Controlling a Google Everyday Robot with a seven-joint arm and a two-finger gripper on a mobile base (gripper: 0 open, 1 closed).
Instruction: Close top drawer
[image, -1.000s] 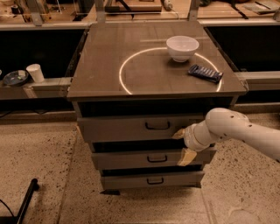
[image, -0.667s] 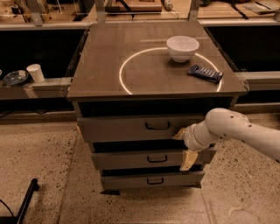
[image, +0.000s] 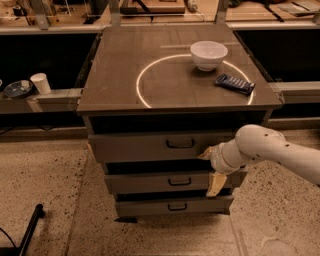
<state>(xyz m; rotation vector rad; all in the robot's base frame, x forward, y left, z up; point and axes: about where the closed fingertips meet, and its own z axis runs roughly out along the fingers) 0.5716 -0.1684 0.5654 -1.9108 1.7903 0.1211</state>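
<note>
One top drawer, long axis left-right, facing camera, empty spread tool before it

The arm is a fat, smooth, white tube with a few tiny dark dots (too small to make out). Its wrist is round and white with grey rings. The gripper, by the top drawer's right end, has two pale yellow fingers, spread apart.

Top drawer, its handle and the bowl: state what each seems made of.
Top drawer: likely grey-painted wood, matte, flat front. Handle: dark metal, probably, a thin bent pull. Bowl: white ceramic or plastic, smooth sheen. Gripper, open, is at the drawer's right end.
</note>
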